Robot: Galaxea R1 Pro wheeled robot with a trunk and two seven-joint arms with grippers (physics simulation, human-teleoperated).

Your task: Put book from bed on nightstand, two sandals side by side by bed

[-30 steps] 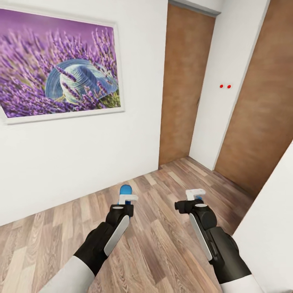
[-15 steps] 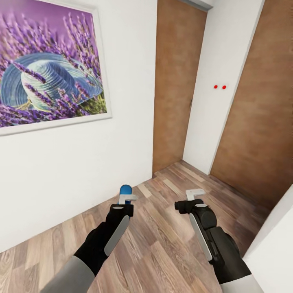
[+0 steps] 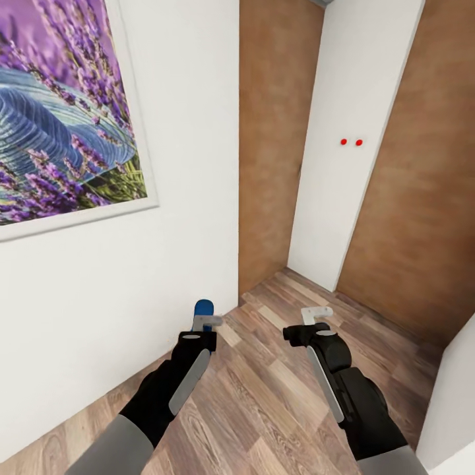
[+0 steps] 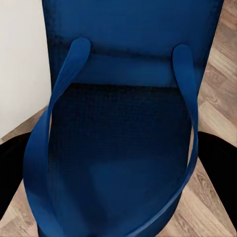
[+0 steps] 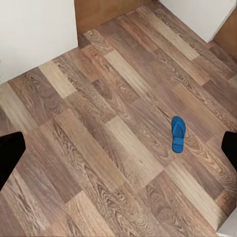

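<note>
Against the white wall the lavender picture had slid left while the brown doors drew nearer, so the camera had turned; both arms kept their pose. My guess: the robot was in transit, carrying one sandal. Left gripper was clamped on it, straps filling the left wrist view. Right gripper: jaws spread, empty; its wrist view showed the other sandal lying on the plank floor
</note>
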